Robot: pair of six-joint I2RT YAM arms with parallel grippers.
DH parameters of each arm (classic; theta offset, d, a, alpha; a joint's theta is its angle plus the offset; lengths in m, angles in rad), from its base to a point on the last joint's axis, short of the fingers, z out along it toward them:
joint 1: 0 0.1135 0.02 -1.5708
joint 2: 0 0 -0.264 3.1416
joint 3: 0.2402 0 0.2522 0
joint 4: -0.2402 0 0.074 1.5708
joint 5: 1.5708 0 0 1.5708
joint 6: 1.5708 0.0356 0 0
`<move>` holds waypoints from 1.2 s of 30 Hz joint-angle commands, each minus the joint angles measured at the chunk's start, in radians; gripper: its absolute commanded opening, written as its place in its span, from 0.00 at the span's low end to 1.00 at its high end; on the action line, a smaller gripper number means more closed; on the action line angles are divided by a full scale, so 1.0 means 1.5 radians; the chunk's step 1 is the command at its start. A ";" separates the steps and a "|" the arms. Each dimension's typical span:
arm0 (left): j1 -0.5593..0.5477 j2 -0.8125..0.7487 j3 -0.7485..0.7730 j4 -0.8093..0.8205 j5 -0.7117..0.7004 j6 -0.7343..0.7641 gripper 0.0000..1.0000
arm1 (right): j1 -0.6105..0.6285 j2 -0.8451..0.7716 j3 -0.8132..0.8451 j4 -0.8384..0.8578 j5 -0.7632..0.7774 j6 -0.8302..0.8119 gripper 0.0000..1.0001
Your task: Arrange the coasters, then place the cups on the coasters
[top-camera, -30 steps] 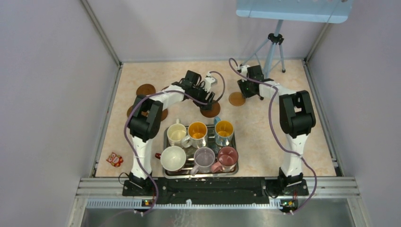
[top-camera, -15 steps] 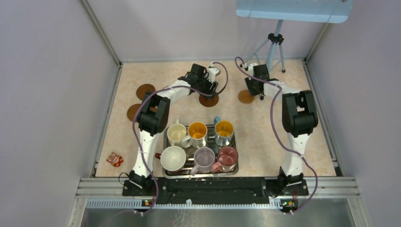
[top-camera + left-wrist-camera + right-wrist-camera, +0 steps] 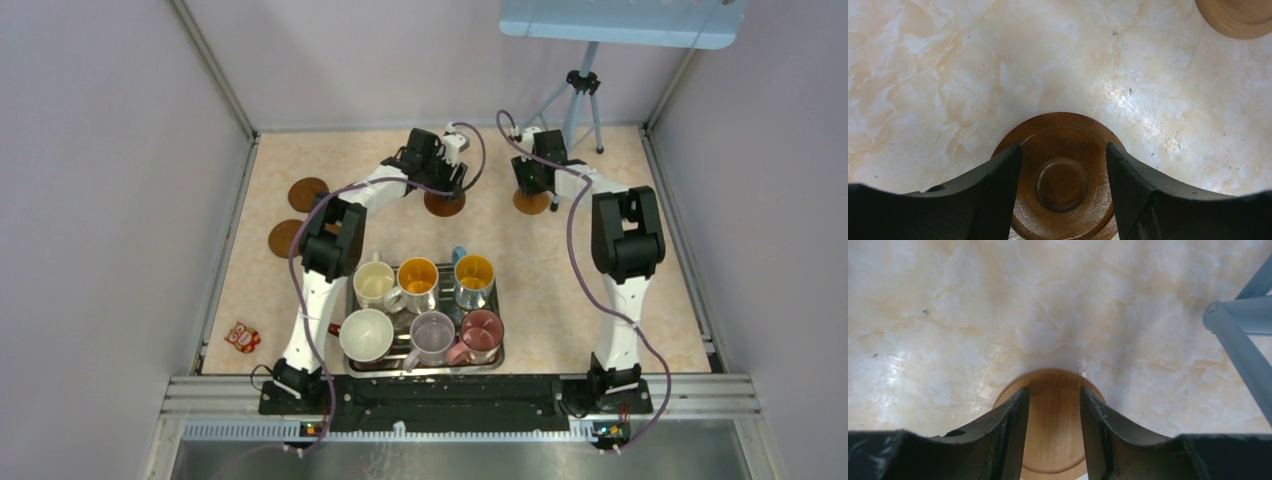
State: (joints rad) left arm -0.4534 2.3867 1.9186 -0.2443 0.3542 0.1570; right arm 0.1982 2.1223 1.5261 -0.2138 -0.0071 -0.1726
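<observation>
The job is in its first half: coasters are being laid out and no cup has been placed. All six cups stand in the silver tray (image 3: 425, 368): cream (image 3: 375, 285), orange-lined (image 3: 418, 277) and yellow-lined (image 3: 473, 272) in its far row; wide white (image 3: 366, 335), lilac (image 3: 432, 333) and pink (image 3: 481, 330) in its near row.

Four coasters can be counted on the counter (image 3: 560, 300), all beyond the tray. Two dark coasters (image 3: 307, 193) lie free off its far left corner, apart from each other. A third dark coaster (image 3: 1062, 180) lies beyond the tray's far edge under the left pincer (image 3: 1063, 150). Its fingers stand moderately apart, either side of the disc's raised centre and clear of it; whether their tips press on the disc is hard to tell from this angle. The tan coaster (image 3: 1054, 430) lies beyond the tray's far right corner, under the right pincer (image 3: 1054, 390), which is only partly open. The disc is broader than that slot, so I cannot tell that it is gripped.

Any further coasters are out of sight, perhaps under the left arm. Left to do, by my reckoning: settle these two discs, find the rest, then move all six cups.
</observation>
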 commanded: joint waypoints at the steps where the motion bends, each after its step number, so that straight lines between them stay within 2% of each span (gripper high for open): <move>1: 0.011 -0.037 -0.008 -0.030 0.013 -0.015 0.70 | -0.002 -0.064 0.001 -0.005 -0.084 0.017 0.43; 6: 0.025 -0.145 -0.096 0.001 0.006 -0.010 0.73 | -0.002 -0.144 -0.040 -0.023 -0.128 0.005 0.48; 12: 0.035 -0.211 -0.188 0.007 -0.018 -0.009 0.75 | -0.002 -0.163 -0.071 -0.072 -0.122 -0.015 0.50; 19: 0.050 -0.195 -0.201 -0.004 -0.017 -0.023 0.75 | -0.002 -0.127 -0.074 -0.101 -0.139 -0.019 0.51; 26: 0.060 -0.164 -0.190 -0.003 -0.016 -0.030 0.75 | 0.000 -0.090 -0.079 -0.077 -0.132 -0.020 0.51; 36: 0.062 -0.113 -0.152 -0.015 -0.008 -0.034 0.73 | 0.024 -0.025 -0.050 -0.056 -0.119 -0.023 0.44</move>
State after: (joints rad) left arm -0.3622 2.2024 1.6409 -0.2672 0.3283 0.1211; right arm 0.2108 2.0308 1.4174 -0.3145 -0.1875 -0.2016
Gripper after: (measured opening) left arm 0.736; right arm 0.458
